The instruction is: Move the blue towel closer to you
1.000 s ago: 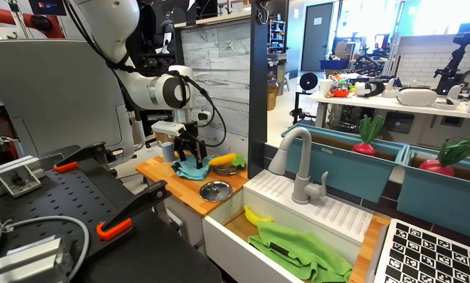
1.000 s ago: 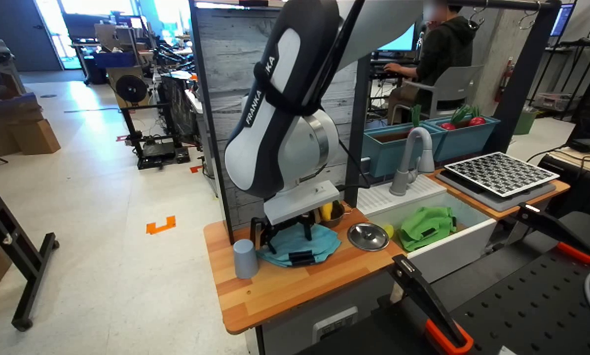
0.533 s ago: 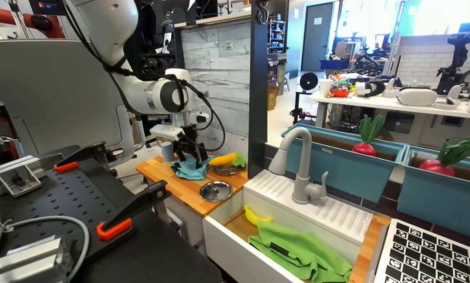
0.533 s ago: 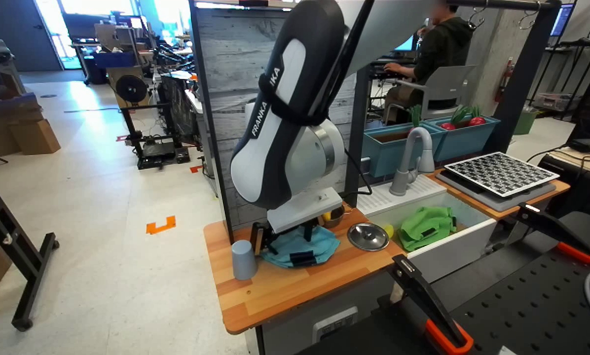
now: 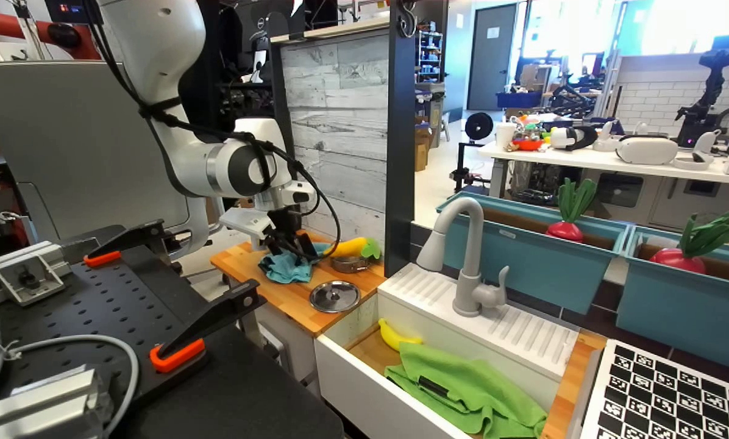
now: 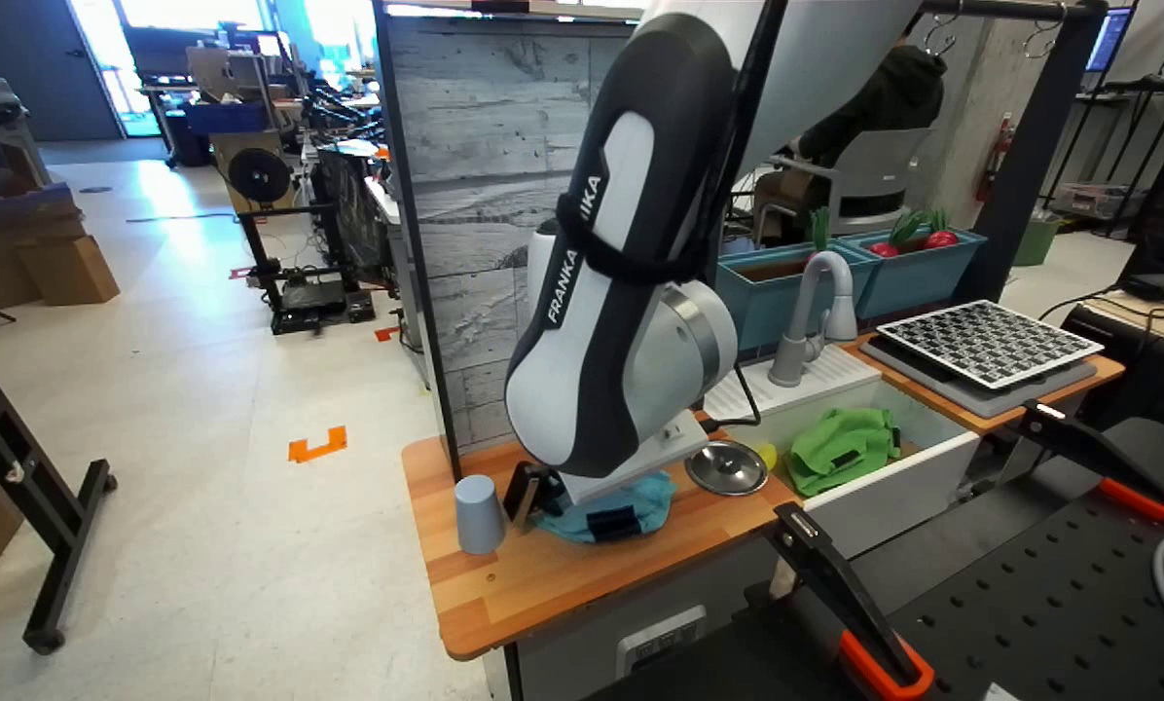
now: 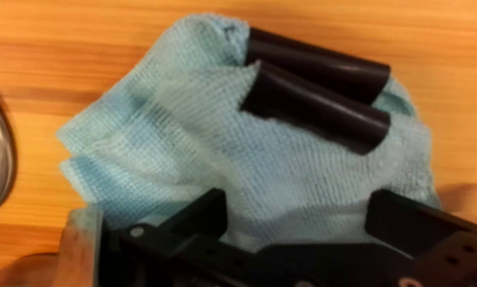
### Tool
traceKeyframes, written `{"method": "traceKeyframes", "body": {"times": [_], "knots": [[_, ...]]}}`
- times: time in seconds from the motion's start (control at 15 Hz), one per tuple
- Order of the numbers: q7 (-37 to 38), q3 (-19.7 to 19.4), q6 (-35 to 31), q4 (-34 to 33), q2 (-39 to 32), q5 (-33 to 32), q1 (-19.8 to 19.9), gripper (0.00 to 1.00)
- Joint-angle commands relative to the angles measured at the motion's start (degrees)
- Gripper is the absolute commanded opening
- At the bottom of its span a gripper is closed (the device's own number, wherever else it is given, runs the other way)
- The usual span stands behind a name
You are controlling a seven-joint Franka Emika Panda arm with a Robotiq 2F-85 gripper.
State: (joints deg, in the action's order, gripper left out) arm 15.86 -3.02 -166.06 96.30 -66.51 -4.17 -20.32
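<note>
Wooden counter (image 6: 543, 594), 1 blue towel (image 7: 222, 153) beneath gripper (image 7: 296, 211), "FRANKA" (image 6: 562, 289) on arm (image 6: 631, 326).

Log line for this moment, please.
blue towel: rumpled on counter; jaws: open over towel, contact unclear; metal lid: apart from towel

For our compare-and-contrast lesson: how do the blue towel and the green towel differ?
The blue towel is light blue; the green towel is bright green. The blue towel lies on the wooden counter, the green towel in the sink. The open gripper is at the blue towel; the green towel has none near it. Both are rumpled cloths with black strips.
</note>
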Motion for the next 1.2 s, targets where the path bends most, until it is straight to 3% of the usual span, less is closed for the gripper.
{"method": "traceKeyframes", "body": {"times": [0.0,0.4,1.13], "knots": [[-2.0,0.5,-6.4,10.0,4.1,0.9,0.5,1.0],[-4.6,1.8,-11.7,18.9,8.3,1.7,2.9,1.0],[-8.8,4.6,-4.4,22.5,17.8,1.9,8.5,1.0]]}}
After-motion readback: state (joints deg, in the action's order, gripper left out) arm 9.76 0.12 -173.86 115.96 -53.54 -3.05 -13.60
